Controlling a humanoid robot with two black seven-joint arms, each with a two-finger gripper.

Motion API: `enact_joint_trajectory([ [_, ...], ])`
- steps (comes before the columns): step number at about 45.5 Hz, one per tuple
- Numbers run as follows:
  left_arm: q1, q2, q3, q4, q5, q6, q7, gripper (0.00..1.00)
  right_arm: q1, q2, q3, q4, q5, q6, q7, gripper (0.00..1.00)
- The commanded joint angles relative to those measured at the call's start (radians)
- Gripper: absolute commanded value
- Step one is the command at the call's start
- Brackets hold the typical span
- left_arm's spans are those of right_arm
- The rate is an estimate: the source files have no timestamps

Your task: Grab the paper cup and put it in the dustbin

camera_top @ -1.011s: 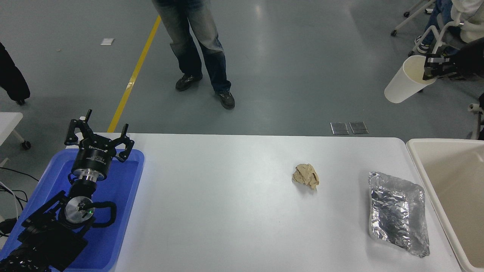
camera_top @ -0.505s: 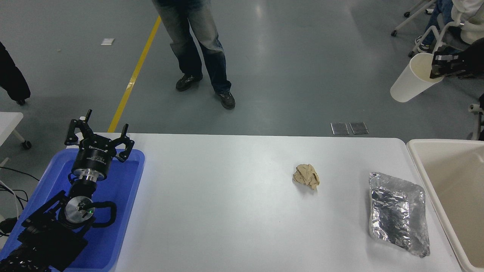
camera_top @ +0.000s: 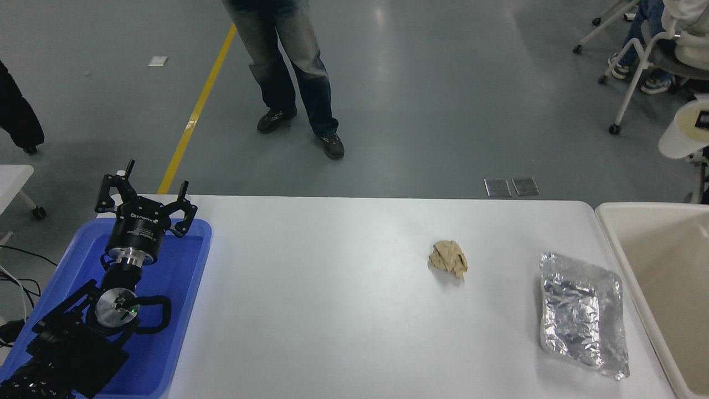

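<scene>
The left tool (camera_top: pixel 145 195) sat parked at the near left, its fingers spread apart and holding nothing, poised over the blue tray (camera_top: pixel 183 310) on the desk (camera_top: pixel 332 310). Of the right tool (camera_top: pixel 703 119) only a small dark piece showed at the right edge, seemingly set inside the mouth of the paper cup (camera_top: pixel 680 133), so whether it was clamped on the cup or parted could not be told. The cup hung in the air there, well above and beyond the far rim of the dustbin (camera_top: pixel 653 260), touching neither it nor the desk.

Much was cut off: the cup's right side ran out of the picture, and the dustbin showed only its left wall and part of its cream floor at the desk's right end. What could be seen of the cup was a white tapered wall, tilted, with a paler cream inside at the rim.

On the desk lay a crinkled foil tray (camera_top: pixel 581 316) just beside the dustbin, and farther left a crumpled tan paper wad (camera_top: pixel 449 257). Beyond the desk a person (camera_top: pixel 288 72) stood on the grey floor.
</scene>
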Motion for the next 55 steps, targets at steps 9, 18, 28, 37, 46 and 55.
enact_joint_trajectory([
  [9, 0.000, 0.000, 0.000, 0.000, 0.000, 0.000, -0.001, 1.00, -0.423, 0.050, 0.224, -0.193, 0.003, -0.170, -0.077, 0.00],
  [18, 0.000, 0.000, 0.000, 0.000, 0.000, 0.000, -0.001, 1.00, -0.557, 0.090, 0.327, -0.227, 0.003, -0.213, -0.085, 0.00],
  [28, 0.000, 0.000, 0.000, 0.000, 0.000, 0.000, 0.001, 1.00, -0.652, 0.137, 0.383, -0.237, 0.017, -0.256, -0.085, 0.00],
  [37, 0.000, 0.000, 0.000, 0.000, 0.000, 0.000, 0.001, 1.00, -0.686, 0.167, 0.412, -0.236, 0.024, -0.274, -0.089, 0.00],
  [46, 0.000, 0.000, 0.000, -0.001, 0.000, 0.000, -0.001, 1.00, -0.687, 0.176, 0.420, -0.236, 0.029, -0.276, -0.089, 0.00],
  [55, 0.000, 0.000, 0.000, 0.000, 0.000, 0.000, 0.001, 1.00, -0.687, 0.179, 0.420, -0.236, 0.031, -0.277, -0.089, 0.00],
])
